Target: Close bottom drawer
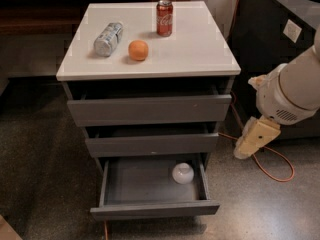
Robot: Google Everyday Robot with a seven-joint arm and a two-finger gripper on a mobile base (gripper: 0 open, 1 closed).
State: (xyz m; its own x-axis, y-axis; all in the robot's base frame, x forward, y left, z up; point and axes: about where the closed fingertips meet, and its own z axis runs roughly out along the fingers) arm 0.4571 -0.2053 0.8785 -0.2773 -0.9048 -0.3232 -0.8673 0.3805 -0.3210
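The bottom drawer (155,210) is rigid, probably light and free-sliding; push its flat front at mid-width. The hand (252,140) hangs to its right, open.

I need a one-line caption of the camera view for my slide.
Bottom drawer pulled open with a white bowl inside; the robot's claw hangs right of the cabinet.
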